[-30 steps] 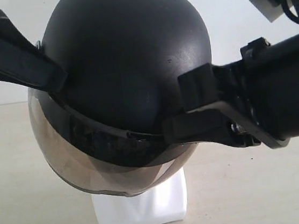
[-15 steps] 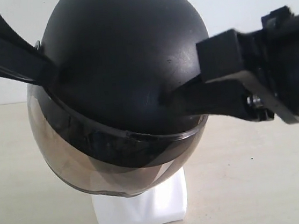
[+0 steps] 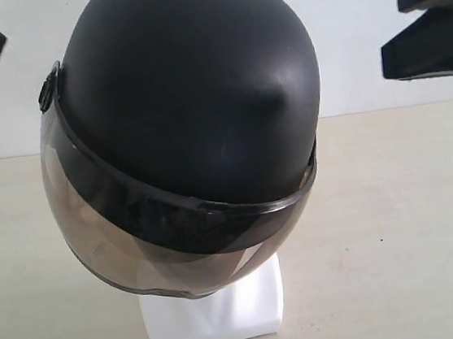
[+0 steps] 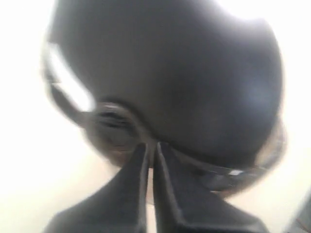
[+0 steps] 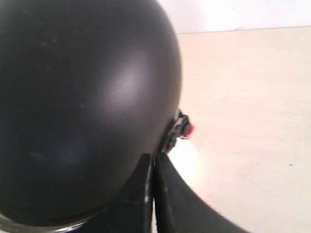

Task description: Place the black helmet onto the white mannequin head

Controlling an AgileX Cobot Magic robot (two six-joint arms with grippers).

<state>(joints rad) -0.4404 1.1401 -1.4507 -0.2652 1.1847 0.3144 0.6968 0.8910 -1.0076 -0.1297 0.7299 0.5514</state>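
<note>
Step judged: clearing off after seating; draw both arms straight outward, avoiding the visor [image 3: 110, 224] and rim. Black helmet [image 3: 194, 99]: seated over the white mannequin head [image 3: 218, 313], only its base showing. Left fingers [image 4: 138, 165]: pressed together, empty, helmet ahead, apart. Right fingers [image 5: 143, 179]: together, empty, shell and red buckle [image 5: 187, 130] ahead.

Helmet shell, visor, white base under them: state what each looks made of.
Shell: matte black, probably hard plastic; only soft, dull highlights. Visor: smoky see-through plastic, glossy; the white base shows through. Base: smooth white, perhaps plastic; brightness hides its finish.
</note>
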